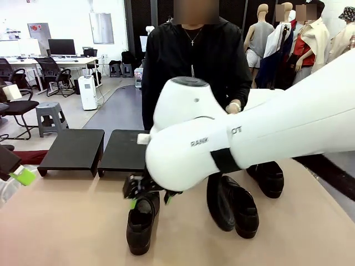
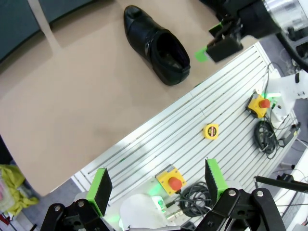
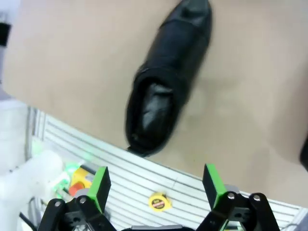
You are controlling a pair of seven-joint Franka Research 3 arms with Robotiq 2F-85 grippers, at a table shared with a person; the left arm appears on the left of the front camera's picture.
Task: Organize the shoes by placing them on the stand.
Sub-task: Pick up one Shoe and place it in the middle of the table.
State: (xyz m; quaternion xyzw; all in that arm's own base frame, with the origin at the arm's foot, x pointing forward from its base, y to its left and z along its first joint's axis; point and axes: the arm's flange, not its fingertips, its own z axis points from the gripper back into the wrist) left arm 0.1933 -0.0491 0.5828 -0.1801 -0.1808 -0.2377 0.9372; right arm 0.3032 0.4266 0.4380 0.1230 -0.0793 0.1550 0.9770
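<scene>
A glossy black loafer (image 1: 140,221) lies near the table's front, toe away from me; it shows too as the loafer (image 2: 156,44) and the loafer (image 3: 163,86). My right gripper (image 1: 150,198) hangs open just above its heel end, not touching; its green pads (image 3: 98,185) stand wide apart. Two more loafers (image 1: 239,206) lie at the middle right, one behind the other. Two low black stands (image 1: 73,148) sit at the far left edge. My left gripper (image 1: 20,173) is open at the far left, pads (image 2: 99,190) apart, holding nothing.
A person in black stands at the far side, one hand (image 1: 236,106) behind my right arm. Below the table's near edge is a slatted metal base (image 2: 192,130) with a yellow tape measure (image 2: 210,131), red stop buttons and cables.
</scene>
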